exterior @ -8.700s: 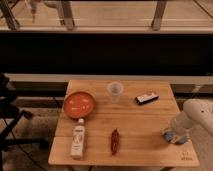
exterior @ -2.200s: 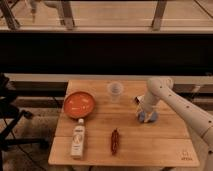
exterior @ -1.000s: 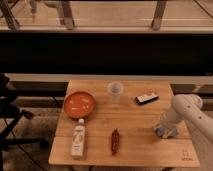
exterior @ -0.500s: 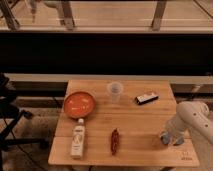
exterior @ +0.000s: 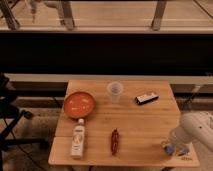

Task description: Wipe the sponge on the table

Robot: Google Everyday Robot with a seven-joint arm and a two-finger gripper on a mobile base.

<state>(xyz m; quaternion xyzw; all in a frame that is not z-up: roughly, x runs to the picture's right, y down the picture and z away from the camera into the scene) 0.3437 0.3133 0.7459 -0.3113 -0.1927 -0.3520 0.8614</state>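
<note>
The light-brown plank table [exterior: 140, 125] fills the middle of the camera view. The white arm reaches in from the lower right, and its gripper [exterior: 175, 146] points down at the table's front right corner. The gripper is shut on the sponge [exterior: 170, 149], a small light-blue block pressed against the tabletop. Only blue bits of the sponge show beside the fingers. A small mark [exterior: 187, 158] sits at that same corner.
On the table's left stands an orange plate [exterior: 78, 104]. A clear cup [exterior: 115, 91] is at the back middle, with a black-and-white bar [exterior: 146, 98] to its right. A white bottle [exterior: 77, 141] and a small red item [exterior: 114, 141] lie near the front. A railing runs behind the table.
The gripper has slid the sponge from the table's right middle toward the front right corner. The other objects have not moved.
</note>
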